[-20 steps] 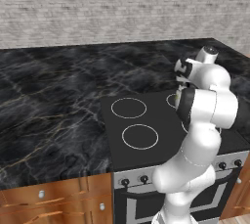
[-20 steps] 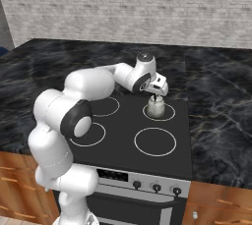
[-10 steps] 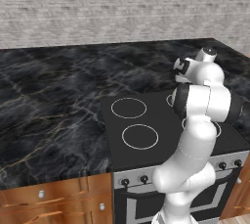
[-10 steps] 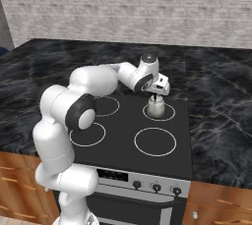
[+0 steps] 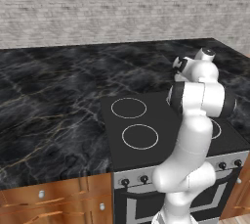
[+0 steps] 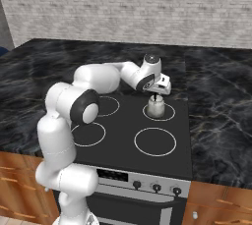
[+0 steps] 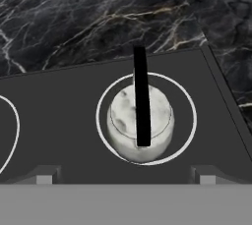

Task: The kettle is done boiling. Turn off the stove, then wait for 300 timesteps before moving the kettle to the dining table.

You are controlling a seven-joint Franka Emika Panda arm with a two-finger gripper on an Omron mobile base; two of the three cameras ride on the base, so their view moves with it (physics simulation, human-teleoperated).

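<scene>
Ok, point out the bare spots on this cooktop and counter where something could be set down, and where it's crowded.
Free: the front right burner ring and both left rings, such as the front left ring, plus the marble counter left of the stove. Crowded: the back right ring, where the kettle stands with the open hand right above it.

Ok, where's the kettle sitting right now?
The kettle stands inside the back-right burner ring of the stove in the right base view, directly under the open gripper; the hand view looks straight down on its black handle.
</scene>
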